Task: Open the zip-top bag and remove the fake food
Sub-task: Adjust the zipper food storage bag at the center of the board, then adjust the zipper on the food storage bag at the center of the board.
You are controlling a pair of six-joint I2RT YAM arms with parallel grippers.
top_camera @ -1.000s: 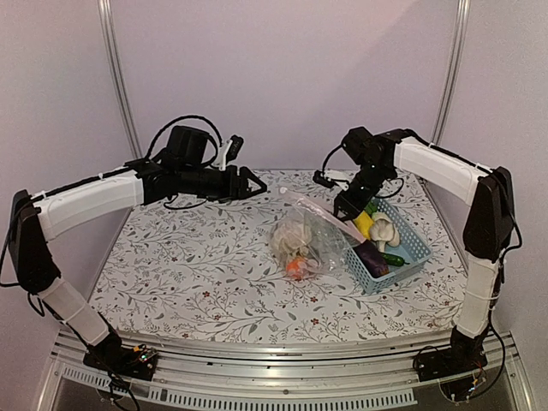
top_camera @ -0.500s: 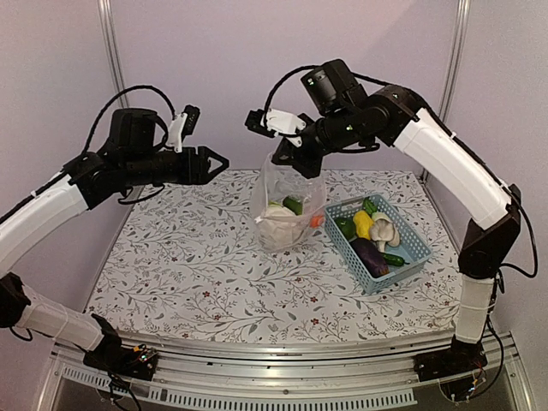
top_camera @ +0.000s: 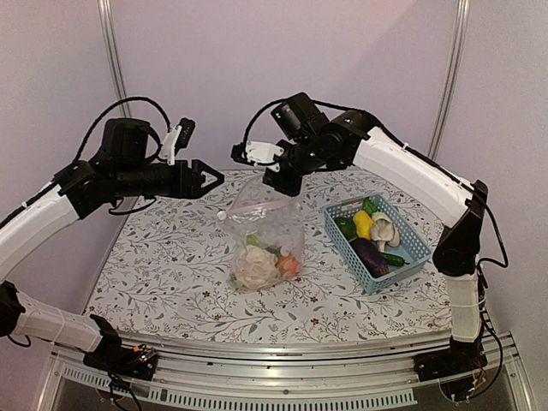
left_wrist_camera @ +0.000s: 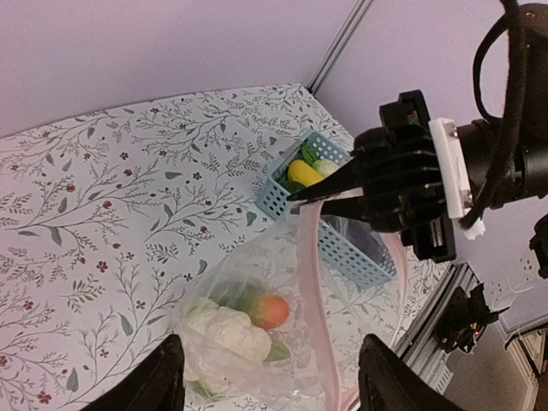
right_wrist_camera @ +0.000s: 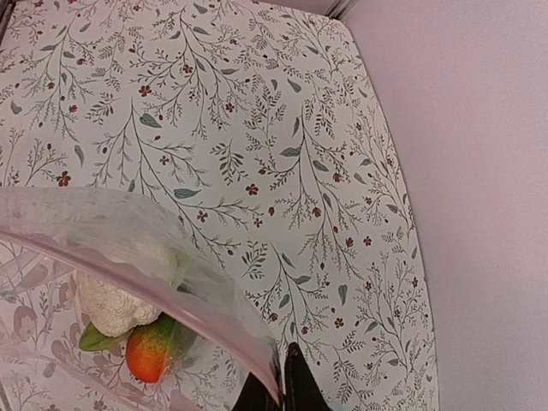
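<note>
Bag [top_camera: 264, 231] was lying beside the basket [top_camera: 417, 249] a second ago; it now hangs mid-frame, the right gripper [top_camera: 277, 183] pinched shut on its top edge. Left gripper [top_camera: 215, 178], jaws open, faces it from the left, probably to pull the mouth apart. Toy food [top_camera: 259, 265] sits in the bag's bottom.

Soft, even light fills the booth from overhead and gives the walls [top_camera: 342, 51] a lilac cast, pinker along the top edge of the overhead frame. Shadows on the flowered tablecloth [top_camera: 163, 257] are faint and fuzzy-edged. The zip-top bag [top_camera: 261, 231] catches small white glints on its creases (plainest in the overhead picture). The overhead picture is fairly sharp all over. In the right wrist picture the bag's rim, close to the lens, smears out of focus across the lower left, while the cloth behind stays crisp
</note>
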